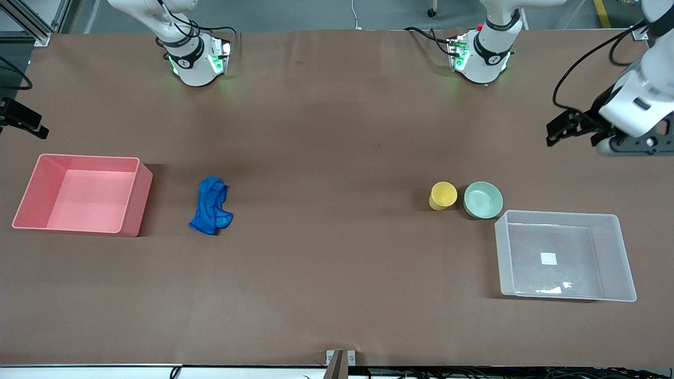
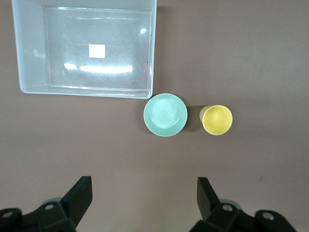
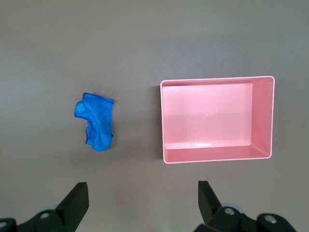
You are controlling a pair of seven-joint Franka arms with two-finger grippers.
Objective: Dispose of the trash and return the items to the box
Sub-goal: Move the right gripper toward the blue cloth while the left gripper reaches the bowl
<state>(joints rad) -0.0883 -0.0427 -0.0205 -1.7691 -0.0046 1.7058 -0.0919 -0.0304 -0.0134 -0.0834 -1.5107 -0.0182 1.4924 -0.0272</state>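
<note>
- Left pincer (image 1: pixel 566 131) hangs high over the desk (image 1: pixel 337 295) edge at the left arm's end, jaws spread wide, holding nothing.
- Right pincer (image 3: pixel 142 203) is equally wide open and empty, over the desk's right-arm end.
- One round yellow plastic cup (image 1: pixel 443 196) stands just beside one smooth mint bowl (image 1: pixel 483 199), both upright.
- One clear rectangular box (image 1: pixel 566 254) sits just beside the bowl, nearer the camera.
- One wrinkled blue cloth (image 1: pixel 211 206), long axis running toward the camera, lies near one opaque pink bin (image 1: pixel 84 193).

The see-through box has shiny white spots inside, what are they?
In the left wrist view, the clear box shows bright streaks of glare on its floor, separate from the square white label. In the front view, similar glare sits near its edge closest to the camera; the pink bin shows none.
</note>
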